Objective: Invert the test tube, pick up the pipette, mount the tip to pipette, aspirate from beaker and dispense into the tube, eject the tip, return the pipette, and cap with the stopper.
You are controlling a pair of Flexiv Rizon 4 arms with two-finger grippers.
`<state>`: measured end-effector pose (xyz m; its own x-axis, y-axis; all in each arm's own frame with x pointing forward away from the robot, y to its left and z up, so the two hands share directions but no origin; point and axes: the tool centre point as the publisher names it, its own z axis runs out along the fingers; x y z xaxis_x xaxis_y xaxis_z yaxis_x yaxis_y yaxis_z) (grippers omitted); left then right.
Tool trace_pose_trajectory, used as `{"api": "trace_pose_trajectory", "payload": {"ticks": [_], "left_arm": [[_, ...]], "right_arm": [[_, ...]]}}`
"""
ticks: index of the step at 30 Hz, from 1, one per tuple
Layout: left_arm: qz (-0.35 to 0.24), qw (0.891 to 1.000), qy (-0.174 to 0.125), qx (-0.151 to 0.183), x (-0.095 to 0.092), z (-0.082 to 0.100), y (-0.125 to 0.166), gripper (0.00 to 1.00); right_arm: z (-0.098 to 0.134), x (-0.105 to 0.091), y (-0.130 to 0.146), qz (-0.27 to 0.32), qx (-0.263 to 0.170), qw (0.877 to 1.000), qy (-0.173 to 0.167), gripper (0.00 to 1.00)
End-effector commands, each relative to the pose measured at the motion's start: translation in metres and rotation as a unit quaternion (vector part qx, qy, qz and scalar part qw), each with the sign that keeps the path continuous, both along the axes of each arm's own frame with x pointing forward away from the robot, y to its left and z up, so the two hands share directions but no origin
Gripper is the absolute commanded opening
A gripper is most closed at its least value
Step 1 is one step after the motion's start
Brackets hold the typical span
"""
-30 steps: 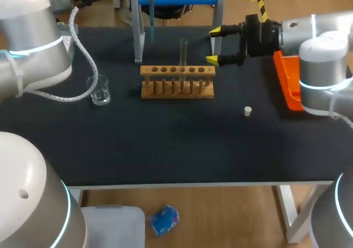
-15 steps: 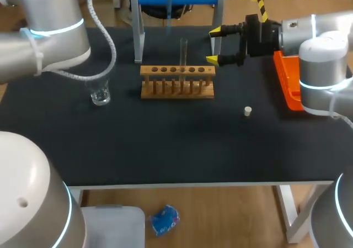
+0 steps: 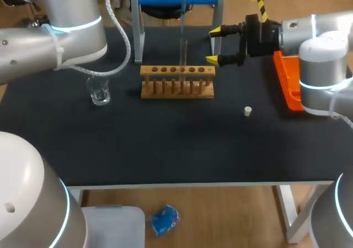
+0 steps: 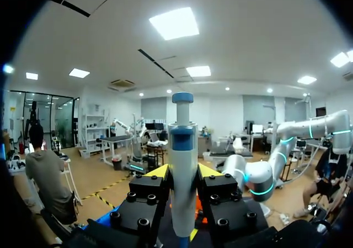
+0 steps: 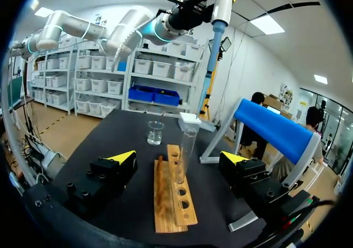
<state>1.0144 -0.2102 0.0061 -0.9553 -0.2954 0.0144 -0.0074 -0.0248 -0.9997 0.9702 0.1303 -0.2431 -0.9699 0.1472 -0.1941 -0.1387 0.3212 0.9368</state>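
My left gripper [image 4: 183, 173] is clamped on the white and blue plastic pipette [image 4: 182, 148], with one yellow-tipped finger on each side of its body. The pipette stands straight up and down, with its push button at the top. Its thin tip [image 3: 182, 10] points down at the open mouth of the tall clear glass test tube [image 3: 183, 49]. I cannot tell if the tip is inside the tube. The tube stands upright, mouth up, in a hole of the wooden rack [image 3: 176, 88] near the back middle of the black table [image 3: 165, 143]. My right gripper [image 3: 214, 46] hangs near the tube, on its right side, with its fingers spread wide and touching nothing. From the right wrist, the tube is ahead of those open fingers, in line with the gap between them. The small clear glass beaker [image 3: 100, 90] stands on the table to the left of the rack, well apart from it. The small white stopper [image 3: 247, 111] lies alone on the table, in front of the rack and off past its right end.
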Motion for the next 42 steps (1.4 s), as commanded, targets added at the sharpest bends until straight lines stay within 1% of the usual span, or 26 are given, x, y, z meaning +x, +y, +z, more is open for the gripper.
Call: {"api": "trace_pose_trajectory", "payload": {"ticks": [1, 12, 24, 32, 42], "left_arm": [[0.000, 1.000, -0.002, -0.009, 0.001, -0.004, -0.001, 0.00], [-0.003, 1.000, 0.005, -0.017, -0.006, -0.015, -0.006, 0.00], [0.002, 1.000, 0.014, -0.020, -0.013, -0.026, -0.002, 0.00], [0.008, 1.000, 0.019, -0.016, -0.012, -0.033, 0.002, 0.00], [0.017, 1.000, 0.013, -0.011, -0.006, -0.037, 0.006, 0.00]], "right_arm": [[-0.001, 0.000, -0.001, 0.000, 0.001, 1.000, 0.000, 1.00], [-0.001, 0.000, -0.001, 0.000, 0.001, 1.000, 0.000, 1.00], [-0.001, 0.000, -0.001, 0.000, 0.001, 1.000, 0.000, 1.00], [-0.001, 0.000, -0.001, 0.000, 0.001, 1.000, 0.000, 1.00], [-0.001, 0.000, -0.001, 0.000, 0.001, 1.000, 0.000, 1.00]]}}
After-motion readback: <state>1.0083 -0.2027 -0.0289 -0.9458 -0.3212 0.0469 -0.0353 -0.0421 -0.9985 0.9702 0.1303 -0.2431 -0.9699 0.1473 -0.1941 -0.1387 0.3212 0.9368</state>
